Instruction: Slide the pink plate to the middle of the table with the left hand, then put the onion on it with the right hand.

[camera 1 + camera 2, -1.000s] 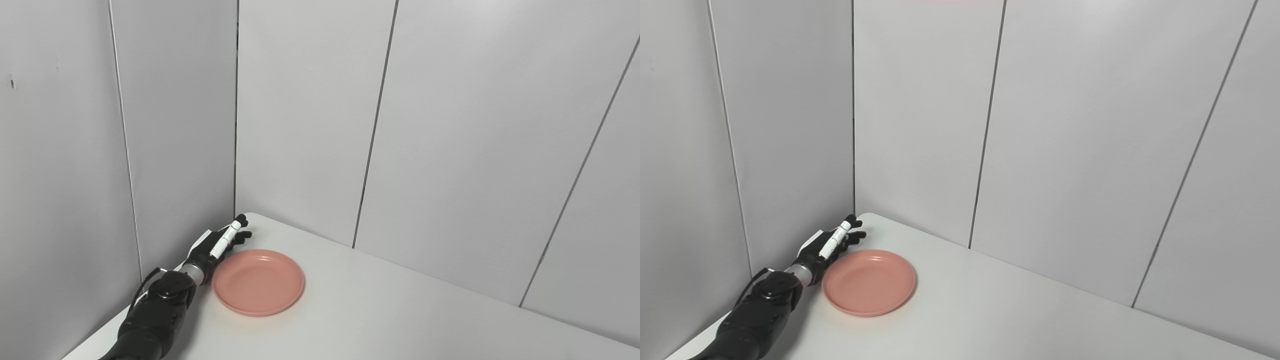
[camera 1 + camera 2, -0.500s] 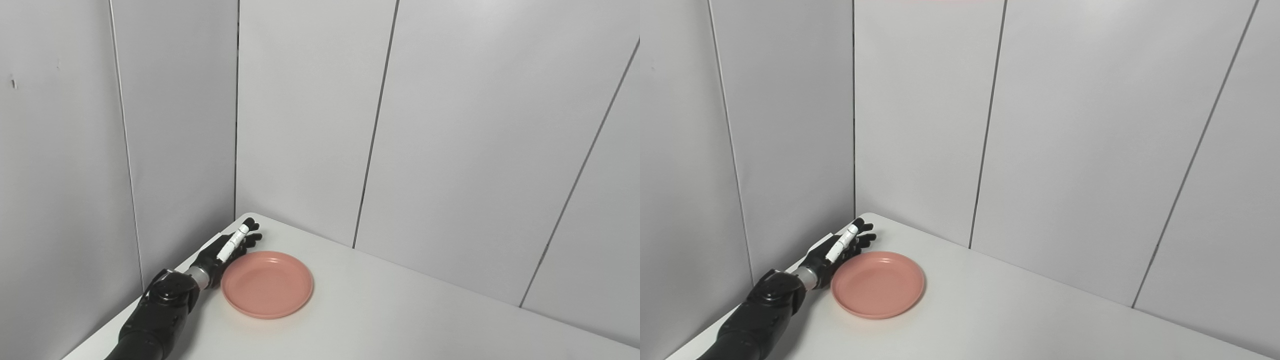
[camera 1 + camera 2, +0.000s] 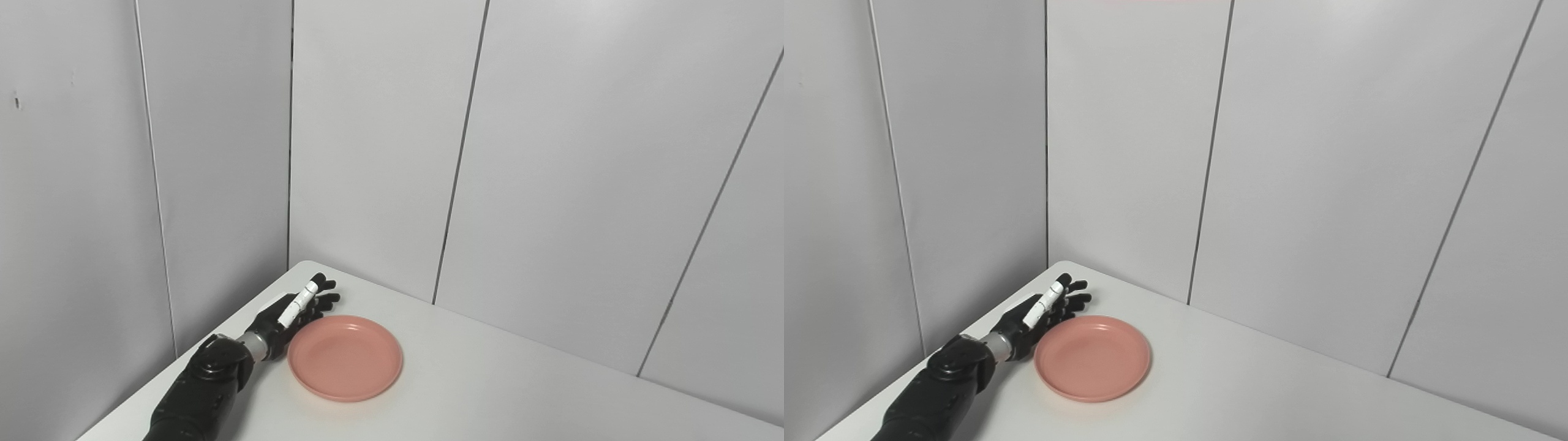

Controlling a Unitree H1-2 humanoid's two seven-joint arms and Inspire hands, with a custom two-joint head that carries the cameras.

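Observation:
A round pink plate (image 3: 345, 358) lies flat on the white table (image 3: 490, 392) near its far left corner. My left hand (image 3: 293, 312), black with one white finger, rests edge-on against the plate's left rim, fingers stretched out and apart, holding nothing. The same hand (image 3: 1041, 313) and plate (image 3: 1092, 358) show in the right eye view. No onion is in view. My right hand is out of the picture.
Grey panelled walls (image 3: 380, 141) close the table in on the left and at the back, meeting at the corner just behind my left hand. White tabletop stretches right of the plate toward the picture's lower right.
My left hand has swept to the right along the table, and the pink plate has slid rightward with it, away from the left wall.

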